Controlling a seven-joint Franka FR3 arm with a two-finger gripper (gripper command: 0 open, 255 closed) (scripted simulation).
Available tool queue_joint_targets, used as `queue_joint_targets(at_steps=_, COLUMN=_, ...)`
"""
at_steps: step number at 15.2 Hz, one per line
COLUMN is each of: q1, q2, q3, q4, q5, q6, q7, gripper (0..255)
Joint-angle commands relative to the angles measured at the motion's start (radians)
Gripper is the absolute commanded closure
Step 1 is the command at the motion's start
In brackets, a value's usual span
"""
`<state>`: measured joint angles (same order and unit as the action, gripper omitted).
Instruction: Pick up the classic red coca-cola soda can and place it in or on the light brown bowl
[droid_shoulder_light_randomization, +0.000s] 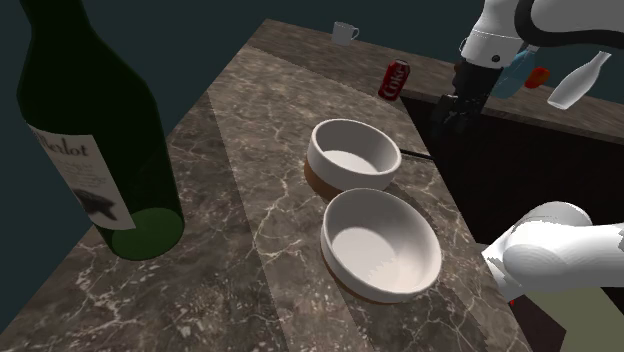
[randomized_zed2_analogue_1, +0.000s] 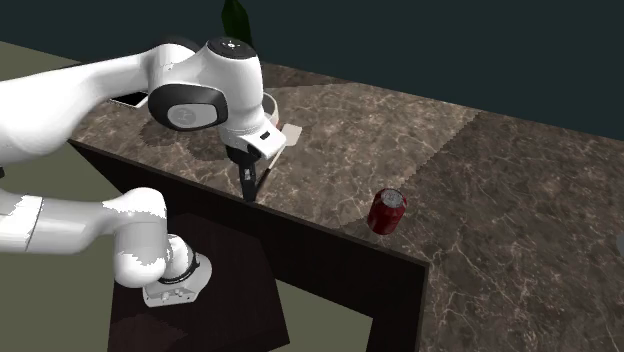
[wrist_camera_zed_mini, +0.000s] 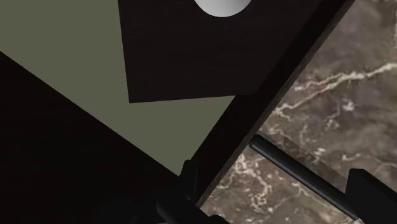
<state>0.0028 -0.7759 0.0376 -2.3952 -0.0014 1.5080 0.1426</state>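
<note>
The red soda can (droid_shoulder_light_randomization: 395, 80) stands upright on the dark marble counter near its edge, also seen as the can (randomized_zed2_analogue_1: 387, 211). Two bowls, white inside and brown outside, sit mid-counter: a farther bowl (droid_shoulder_light_randomization: 351, 154) and a nearer, paler-brown bowl (droid_shoulder_light_randomization: 380, 245). My black gripper (droid_shoulder_light_randomization: 453, 112) hangs over the counter's edge, between the can and the farther bowl and touching neither. In the second exterior view the gripper (randomized_zed2_analogue_1: 248, 186) is well to the can's left. In the wrist view the gripper (wrist_camera_zed_mini: 275, 179) is open, its fingers apart with nothing between them.
A large green wine bottle (droid_shoulder_light_randomization: 95, 140) stands at the shoulder view's left. A white cup (droid_shoulder_light_randomization: 344, 32) sits at the counter's far end. A thin dark rod (droid_shoulder_light_randomization: 415, 153) lies beside the farther bowl, by the edge. A white bottle (droid_shoulder_light_randomization: 578, 82) is at the upper right.
</note>
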Motion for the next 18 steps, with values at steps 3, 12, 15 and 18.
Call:
queue_joint_targets(at_steps=3, q1=-0.012, q2=0.064, q3=-0.023, q4=0.046, q5=-0.014, q6=0.03, q7=-0.021, gripper=0)
queue_joint_targets(at_steps=12, q1=-0.047, q2=0.354, q3=-0.119, q4=0.305, q5=-0.035, q6=0.114, q7=-0.116, gripper=0)
queue_joint_targets(at_steps=15, q1=-0.056, q2=0.453, q3=-0.149, q4=0.41, q5=-0.027, q6=0.124, q7=-0.148, gripper=0)
queue_joint_targets(at_steps=18, q1=-0.066, q2=0.554, q3=-0.177, q4=0.527, q5=-0.011, q6=0.124, q7=-0.182, gripper=0)
